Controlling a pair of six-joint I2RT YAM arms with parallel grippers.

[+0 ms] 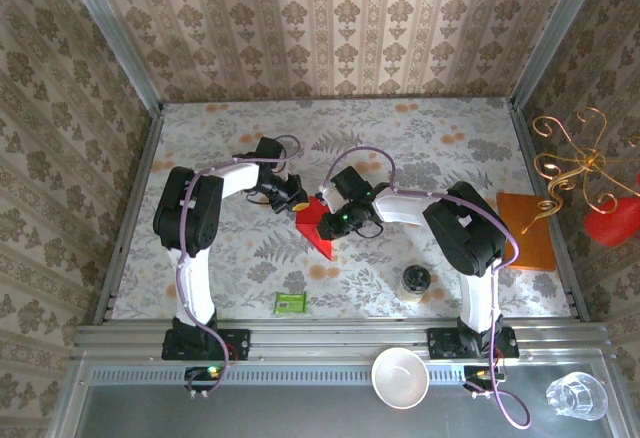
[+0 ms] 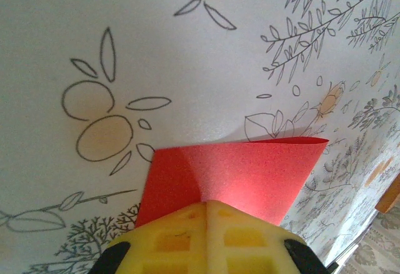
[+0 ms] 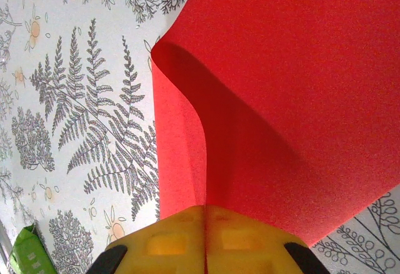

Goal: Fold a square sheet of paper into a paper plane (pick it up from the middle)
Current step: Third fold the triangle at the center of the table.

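Note:
The square sheet of paper (image 1: pixel 318 228), bright red and partly folded, sits mid-table between both arms. My left gripper (image 1: pixel 293 201) meets it from the left and my right gripper (image 1: pixel 338 220) from the right. In the left wrist view the yellow fingers (image 2: pixel 181 236) are pressed together, so the left gripper (image 2: pixel 208 203) is shut on an edge of the red paper (image 2: pixel 244 171), which spreads flat ahead with a folded edge at its far side. In the right wrist view the right gripper (image 3: pixel 205 209) is shut on the paper (image 3: pixel 294 86), which curls upward in a bend.
A small green packet (image 1: pixel 291 303) lies near the front edge, also in the right wrist view as the green packet (image 3: pixel 22 255). A small round jar (image 1: pixel 417 281) stands front right. An orange pad (image 1: pixel 527 230) lies at the right edge. A white bowl (image 1: pixel 400 376) and a glass (image 1: pixel 578 395) sit on the near ledge.

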